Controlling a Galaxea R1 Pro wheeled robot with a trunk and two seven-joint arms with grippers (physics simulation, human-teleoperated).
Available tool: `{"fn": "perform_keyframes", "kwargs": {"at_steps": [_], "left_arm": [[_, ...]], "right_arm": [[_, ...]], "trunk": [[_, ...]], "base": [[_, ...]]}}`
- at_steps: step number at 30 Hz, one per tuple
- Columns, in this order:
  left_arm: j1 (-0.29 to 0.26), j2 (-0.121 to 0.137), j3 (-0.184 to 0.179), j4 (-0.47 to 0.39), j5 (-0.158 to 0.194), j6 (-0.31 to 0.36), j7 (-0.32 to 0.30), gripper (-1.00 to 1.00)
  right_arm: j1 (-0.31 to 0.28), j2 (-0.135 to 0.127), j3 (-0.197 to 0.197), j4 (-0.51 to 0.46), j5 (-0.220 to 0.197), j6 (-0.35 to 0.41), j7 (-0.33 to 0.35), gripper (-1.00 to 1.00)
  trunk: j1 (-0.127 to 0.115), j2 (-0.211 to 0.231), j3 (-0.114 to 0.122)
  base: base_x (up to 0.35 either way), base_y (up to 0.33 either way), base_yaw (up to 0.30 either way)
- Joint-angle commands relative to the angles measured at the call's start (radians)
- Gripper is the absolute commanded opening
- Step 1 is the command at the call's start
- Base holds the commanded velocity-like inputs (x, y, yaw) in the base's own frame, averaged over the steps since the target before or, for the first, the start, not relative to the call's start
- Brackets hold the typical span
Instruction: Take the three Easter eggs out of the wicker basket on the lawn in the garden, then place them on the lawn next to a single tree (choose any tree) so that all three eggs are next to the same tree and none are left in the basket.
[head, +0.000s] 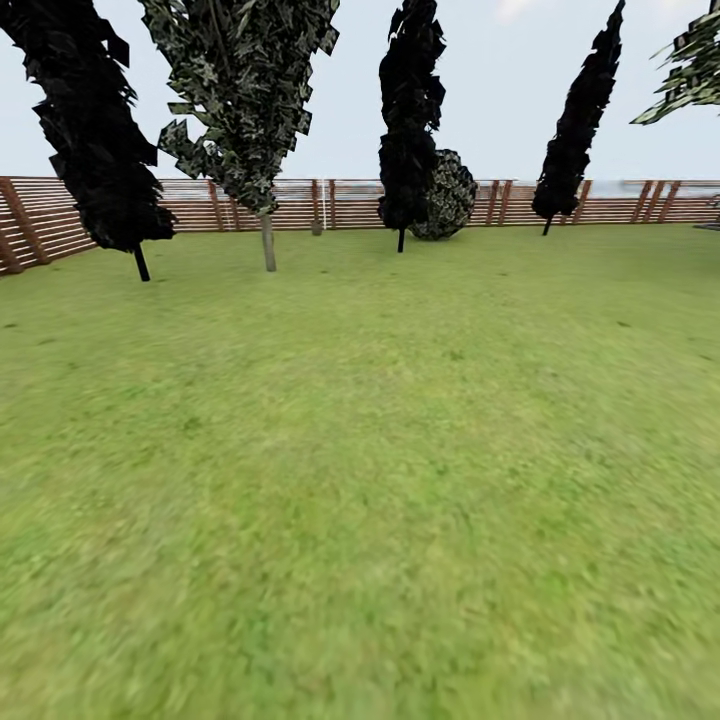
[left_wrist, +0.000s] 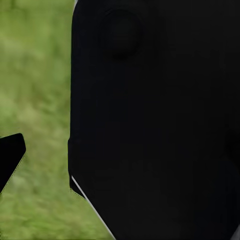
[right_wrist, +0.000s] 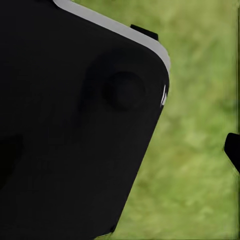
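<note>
Only lawn (head: 360, 480) is seen ahead, with a pale-trunked tree (head: 267, 240) by the fence (head: 250, 205); basket and eggs cannot be placed relative to the fingers. Finger state cannot be told. A black-leaved tree (head: 100, 130) could be mistaken for the target.

Head view looks forward and slightly down from standing height across the lawn (head: 360, 480) to the far fence (head: 250, 205), with the pale-trunked tree (head: 267, 240) among dark ones. Left wrist view sits very close behind a black robot part (left_wrist: 160, 120), grass blurred beyond. Right wrist view likewise, black part (right_wrist: 75, 125) close up. All three share the lawn.
</note>
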Motion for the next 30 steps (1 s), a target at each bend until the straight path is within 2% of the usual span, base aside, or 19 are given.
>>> {"fn": "perform_keyframes", "kwargs": {"at_steps": [1,30], "left_arm": [[0.0,-0.001,0.007,0.0,0.001,-0.002,0.001,1.0],[0.0,0.001,0.007,-0.001,0.001,-0.002,0.001,1.0]], "right_arm": [[-0.001,-0.002,0.001,0.0,0.003,-0.003,-0.001,1.0],[0.0,-0.002,-0.003,-0.001,-0.008,-0.003,-0.006,1.0]], "trunk": [[0.001,0.0,-0.001],[0.001,0.0,-0.001]], "base": [[0.327,0.0,0.0],[0.327,0.0,0.0]]}}
